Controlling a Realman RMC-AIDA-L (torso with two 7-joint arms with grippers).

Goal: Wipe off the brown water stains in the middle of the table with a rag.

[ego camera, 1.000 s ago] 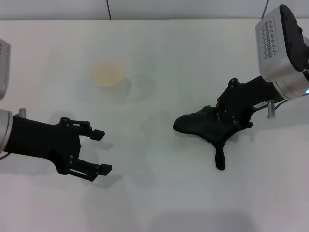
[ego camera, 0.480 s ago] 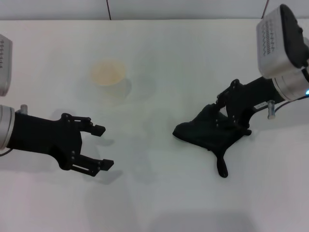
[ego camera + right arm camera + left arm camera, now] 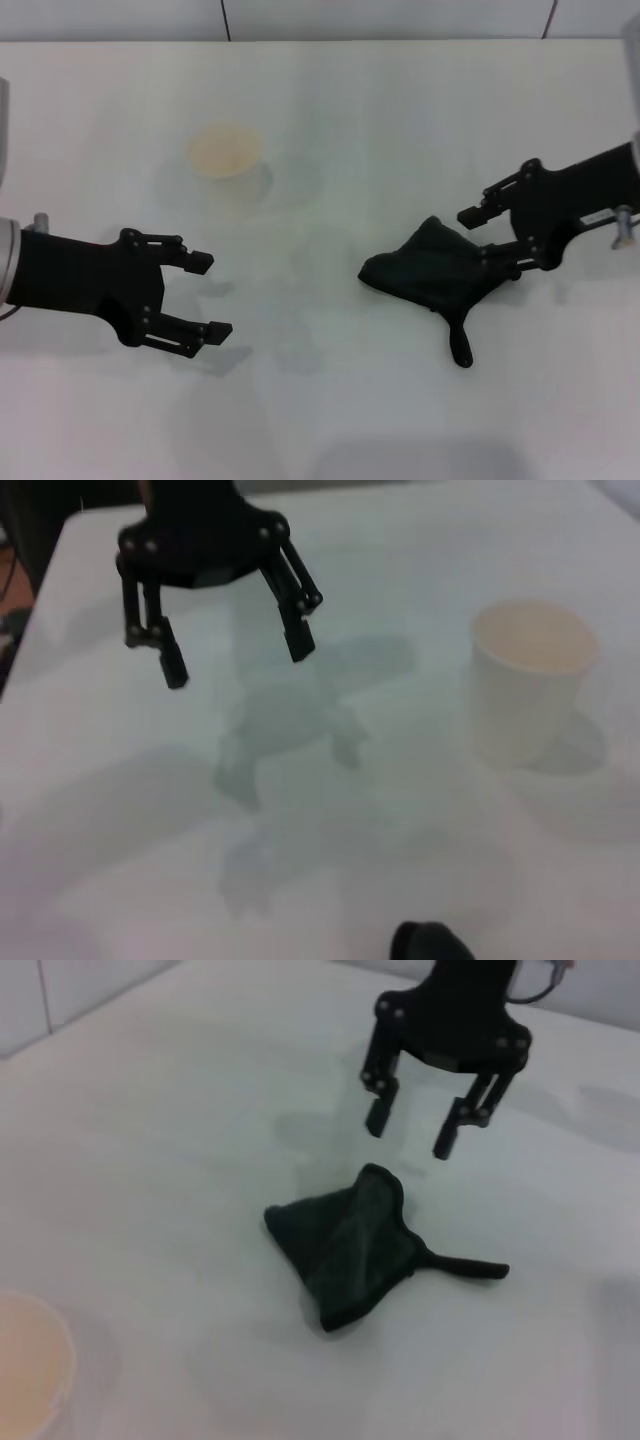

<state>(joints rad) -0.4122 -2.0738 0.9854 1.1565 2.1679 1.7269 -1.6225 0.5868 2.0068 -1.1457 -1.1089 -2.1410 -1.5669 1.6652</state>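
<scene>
Two grippers open, empty. Right gripper [image 3: 492,237] hovers just beside rag [image 3: 432,272] on tabletop [image 3: 400,120]; left gripper [image 3: 207,296] well apart. Regrasp bunched middle, not tail. Stain not visible.

Rag [image 3: 430,268] is soft matt black cloth; table [image 3: 400,120] smooth white; cup [image 3: 225,150] pale paper

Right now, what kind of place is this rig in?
Probably a lab test bench, not a home: a bare white table holding only a paper cup and a dark rag, with the left gripper and right gripper over it, jaws open.
</scene>
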